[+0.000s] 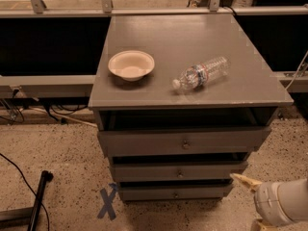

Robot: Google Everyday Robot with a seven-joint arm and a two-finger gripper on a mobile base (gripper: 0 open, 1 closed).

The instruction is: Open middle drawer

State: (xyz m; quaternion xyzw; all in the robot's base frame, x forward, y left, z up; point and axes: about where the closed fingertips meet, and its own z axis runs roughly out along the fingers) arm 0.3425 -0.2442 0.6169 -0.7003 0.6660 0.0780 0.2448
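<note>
The gripper [245, 199] is only partly in view at the lower right corner. Its white rounded body runs off the right edge. One pale finger [244, 180] points left, its tip just beside the right end of the lower drawers, and whether it touches them cannot be told. The second finger is cut by the bottom edge, so only a stub shows. The two stand wide apart with nothing held between them. The grey cabinet [183, 37] has three drawers, each with one small round knob. The middle drawer [149, 172] sits between the taller top drawer [144, 142] and the bottom drawer [144, 193], its front to the left of the gripper. A dark strip lies above each front, and nothing inside any drawer can be made out. On the cabinet top lie two things, well apart: one pale paper bowl [131, 65], upright at the left, and one clear plastic water bottle [201, 73] on its side at the right, its cap toward the front. On the speckled floor [62, 148] left of the cabinet are one blue tape cross [108, 203], one black bar [38, 201] running off the bottom edge and a thin black cable [14, 170].
</note>
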